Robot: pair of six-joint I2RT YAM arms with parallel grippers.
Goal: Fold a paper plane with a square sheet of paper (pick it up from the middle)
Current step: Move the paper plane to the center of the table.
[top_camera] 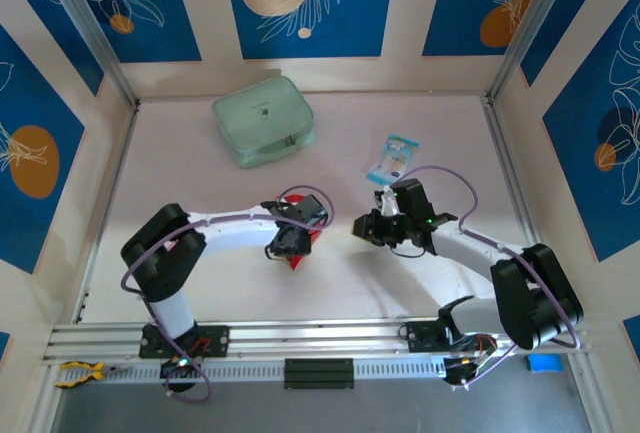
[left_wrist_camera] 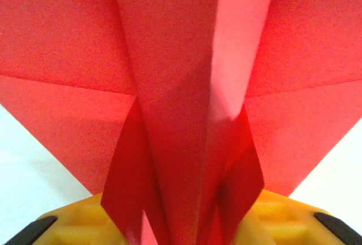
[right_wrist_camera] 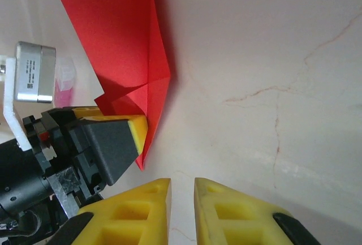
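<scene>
On the near side of the green pouch [top_camera: 263, 121], towards the arm bases and a little to its right, the folded red paper [top_camera: 296, 261] lies on the pale table [top_camera: 340, 288]. The left gripper [top_camera: 290, 245] sits directly over it, so that a red corner peeks out below the gripper. In the left wrist view the paper [left_wrist_camera: 181, 86] spreads as two flat wings with a raised centre fold that runs down between the yellow pads [left_wrist_camera: 73, 228]. The pads stand on either side of that fold, but I cannot tell whether they press it. The right gripper [top_camera: 362, 228] hangs farther right of the pouch than the left one, near it but apart, and holds nothing. Its yellow fingers [right_wrist_camera: 141, 211] are drawn almost together, with a thin strip of table between them. A small blue-white packet [top_camera: 392, 158] lies to the right of the pouch, beyond the right gripper.
</scene>
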